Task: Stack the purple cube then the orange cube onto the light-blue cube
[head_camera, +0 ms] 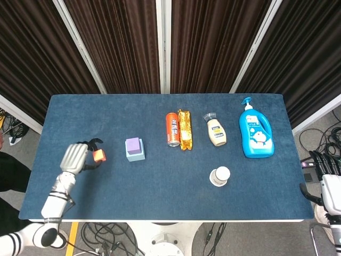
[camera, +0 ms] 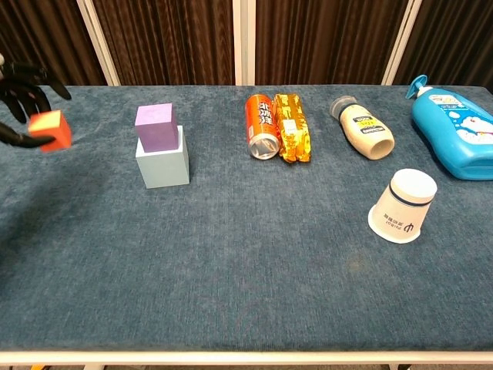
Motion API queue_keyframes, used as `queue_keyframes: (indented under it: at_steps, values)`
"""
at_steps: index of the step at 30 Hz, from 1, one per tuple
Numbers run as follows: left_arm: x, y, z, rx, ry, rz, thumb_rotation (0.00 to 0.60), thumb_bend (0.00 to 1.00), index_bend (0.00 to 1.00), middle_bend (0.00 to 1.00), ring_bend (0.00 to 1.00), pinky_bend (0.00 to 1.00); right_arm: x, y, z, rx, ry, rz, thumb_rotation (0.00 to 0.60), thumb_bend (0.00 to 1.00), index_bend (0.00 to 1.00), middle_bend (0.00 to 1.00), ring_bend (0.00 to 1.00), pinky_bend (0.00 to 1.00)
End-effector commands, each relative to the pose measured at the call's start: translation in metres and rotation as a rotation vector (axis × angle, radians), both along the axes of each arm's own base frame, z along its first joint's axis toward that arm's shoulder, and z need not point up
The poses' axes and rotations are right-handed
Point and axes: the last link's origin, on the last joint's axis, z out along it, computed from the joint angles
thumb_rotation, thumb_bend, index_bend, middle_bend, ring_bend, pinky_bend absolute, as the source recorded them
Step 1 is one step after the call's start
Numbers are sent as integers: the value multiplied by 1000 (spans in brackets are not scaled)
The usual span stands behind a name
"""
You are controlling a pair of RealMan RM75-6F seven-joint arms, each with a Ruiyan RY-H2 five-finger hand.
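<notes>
orange cube (head_camera: 99,155) is pinched in the left hand (head_camera: 74,158) fingers (camera: 23,85), lifted clear of the table (head_camera: 160,181), left of the stack. looks light, rigid, smooth-faced, so likely best held on opposite flat faces. no long axis; it sits slightly tilted. purple cube (head_camera: 132,145) already sits on the light-blue cube (camera: 163,165). right hand (head_camera: 326,165) is off the table edge, fingers' state unclear.

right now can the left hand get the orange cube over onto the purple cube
Probably yes. The left hand holds the orange cube lifted, just left of the purple cube, whose top is bare; nothing stands between them.
</notes>
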Motion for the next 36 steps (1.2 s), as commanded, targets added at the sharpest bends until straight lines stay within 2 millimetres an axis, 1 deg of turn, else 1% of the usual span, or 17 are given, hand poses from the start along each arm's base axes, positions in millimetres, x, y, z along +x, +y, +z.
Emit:
queue_keyframes:
  at_steps: [1, 5, 12, 16, 19, 22, 26, 31, 36]
  values:
    - [14, 21, 17, -34, -41, -46, 600, 336, 357, 616, 449, 414, 0, 0, -1, 1, 2, 0, 600, 230, 38, 63, 0, 0]
    - [31, 28, 17, -54, -57, -114, 600, 336, 357, 615, 449, 412, 0, 0, -1, 2, 6, -3, 600, 230, 39, 63, 0, 0]
    - [63, 41, 10, -89, -63, -224, 600, 336, 357, 612, 449, 411, 0, 0, -1, 2, 5, -6, 600, 230, 39, 63, 0, 0]
    - [79, 47, -1, -103, -60, -264, 600, 336, 357, 612, 449, 410, 0, 0, -1, 3, 3, -4, 600, 230, 39, 63, 0, 0]
    - [87, 52, -13, -112, -58, -273, 600, 337, 357, 612, 449, 409, 1, 0, 0, 0, 2, 0, 600, 230, 39, 63, 0, 0]
    - [91, 55, -23, -120, -57, -270, 600, 337, 357, 612, 449, 409, 1, 1, 0, -3, 2, 3, 600, 230, 39, 63, 0, 0]
    - [95, 58, -31, -122, -44, -273, 600, 337, 357, 612, 449, 408, 1, 1, 1, -6, 0, 7, 600, 230, 39, 63, 0, 0]
    - [99, 64, -34, -117, -39, -273, 600, 336, 357, 612, 449, 407, 1, 1, 2, -8, -2, 9, 600, 231, 39, 64, 0, 0]
    - [97, 64, -34, -117, -25, -268, 600, 337, 357, 612, 449, 406, 2, 1, 2, -8, -2, 9, 600, 232, 39, 64, 0, 0]
